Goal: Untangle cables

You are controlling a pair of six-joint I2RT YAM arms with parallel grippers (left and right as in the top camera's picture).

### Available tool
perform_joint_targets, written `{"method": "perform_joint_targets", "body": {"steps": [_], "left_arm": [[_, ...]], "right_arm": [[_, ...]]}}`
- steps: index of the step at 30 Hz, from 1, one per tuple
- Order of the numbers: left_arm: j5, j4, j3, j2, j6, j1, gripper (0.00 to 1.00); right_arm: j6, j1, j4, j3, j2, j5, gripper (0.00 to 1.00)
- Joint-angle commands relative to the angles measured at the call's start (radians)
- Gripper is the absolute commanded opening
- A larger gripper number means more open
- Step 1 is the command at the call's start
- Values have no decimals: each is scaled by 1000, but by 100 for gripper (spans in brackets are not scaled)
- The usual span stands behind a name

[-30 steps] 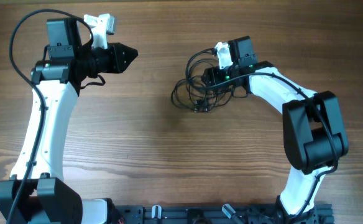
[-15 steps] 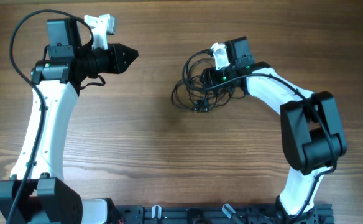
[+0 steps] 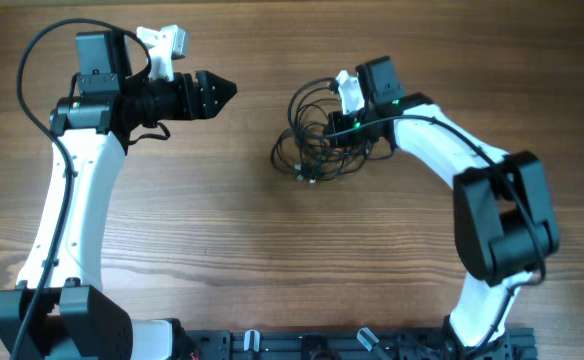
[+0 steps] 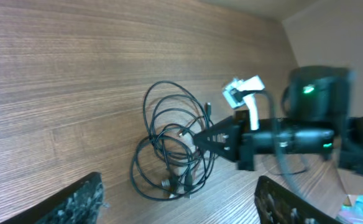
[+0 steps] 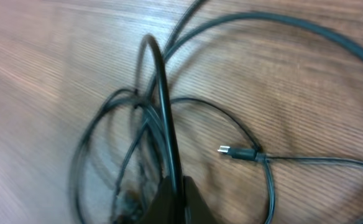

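Cables (image 3: 310, 152) on wood-grain table (image 3: 232, 250)

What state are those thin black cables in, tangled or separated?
Tangled: the cables lie in one heap, their loops crossing over one another.

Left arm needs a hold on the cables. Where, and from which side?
Probably the outermost loop at the left edge of the cables, from above on that side, jaws across the strand: it arcs clear of the knot, and the right gripper holds the middle.
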Motion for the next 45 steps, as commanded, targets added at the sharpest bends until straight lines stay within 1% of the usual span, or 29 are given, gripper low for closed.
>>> {"method": "perform_joint_targets", "body": {"steps": [1, 4, 7, 10, 14, 16, 21, 24, 25, 26, 27, 28, 30, 32, 33, 34, 35, 36, 38, 40, 41, 43, 45], "left_arm": [[46, -25, 5, -17, 18, -23, 84], [44, -48, 4, -9, 72, -87, 85], [43, -23, 4, 29, 96, -177, 86], [50, 69, 4, 101, 95, -260, 83], [101, 179, 4, 180, 94, -311, 81], [102, 200, 4, 207, 95, -318, 76], [102, 252, 4, 256, 95, -323, 75], [102, 291, 4, 262, 95, -326, 78], [102, 312, 4, 262, 95, -326, 78], [102, 333, 4, 262, 95, -327, 69], [102, 346, 4, 262, 95, -328, 63], [102, 353, 4, 262, 95, -332, 62], [102, 367, 4, 262, 95, -346, 70], [102, 377, 4, 262, 95, -361, 71], [102, 381, 4, 262, 95, -367, 69], [101, 385, 4, 262, 96, -374, 53], [92, 385, 4, 262, 96, -378, 24], [75, 380, 4, 262, 95, -378, 4], [-4, 357, 4, 262, 95, -375, 4], [-76, 326, 4, 262, 95, -362, 4], [-103, 307, 4, 262, 95, -345, 4], [-119, 259, 4, 262, 95, -251, 4], [-119, 217, 4, 262, 95, -154, 4]], "right_arm": [[14, 4, -147, 212, -199, -16, 4], [-11, 4, -315, 357, -303, 28, 4], [-10, 4, -397, 379, -409, 71, 4], [-12, 4, -456, 379, -465, 96, 4], [-11, 4, -483, 379, -486, 94, 4], [-8, 4, -489, 379, -492, 87, 4], [-9, 4, -491, 379, -528, 84, 4], [-8, 4, -497, 379, -540, 64, 4], [-9, 4, -501, 379, -542, 65, 4], [-9, 4, -508, 379, -542, 64, 4], [-9, 4, -514, 379, -542, 64, 4], [-9, 4, -520, 379, -542, 61, 4], [-9, 4, -519, 379, -542, 49, 4], [-8, 4, -520, 379, -543, 37, 4], [-8, 4, -520, 379, -544, 28, 4], [-7, 4, -520, 379, -545, 26, 4], [-8, 4, -520, 379, -545, 26, 4], [-7, 4, -520, 379, -545, 26, 4], [-3, 4, -523, 379, -545, 32, 4], [24, 4, -529, 379, -545, 92, 4], [40, 3, -537, 379, -545, 148, 4], [87, -24, -589, 379, -544, 358, 4], [126, -77, -626, 378, -544, 478, 4]]}}
